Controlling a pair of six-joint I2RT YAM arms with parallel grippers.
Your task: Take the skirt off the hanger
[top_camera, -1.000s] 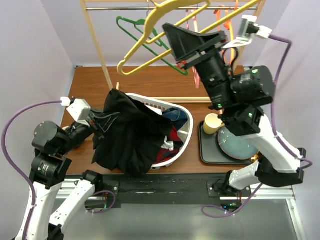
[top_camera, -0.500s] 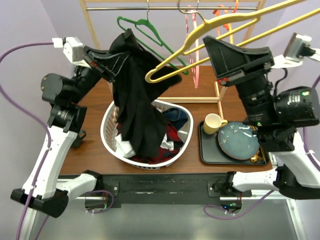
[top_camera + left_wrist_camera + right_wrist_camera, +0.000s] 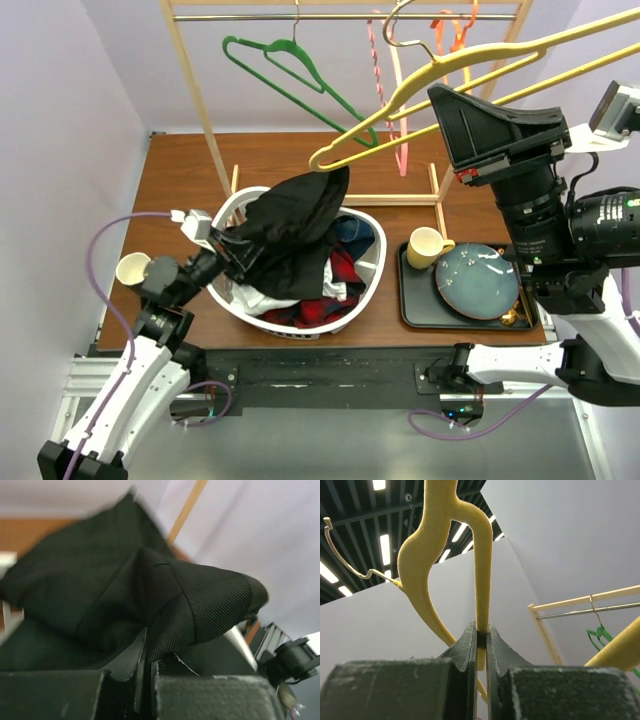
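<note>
top: high, downward | left wrist: close, skirt (image 3: 150,590) shared | right wrist: upward, close, hanger (image 3: 482,580) shared

A brown wooden table (image 3: 280,160) carries a white plastic laundry basket (image 3: 381,258) holding red (image 3: 335,280), blue (image 3: 355,232) and white (image 3: 262,298) clothes; just right of it a black rectangular tray (image 3: 407,295) bears a yellow ceramic mug (image 3: 427,246) beside a round blue-grey plate (image 3: 476,282); a cream cup (image 3: 132,268) stands near the table's left edge; behind, a light wooden rack (image 3: 195,105) with a metal rod (image 3: 240,17) holds a green plastic hanger (image 3: 290,70), a pink one (image 3: 382,80) and an orange one (image 3: 455,25).
</note>
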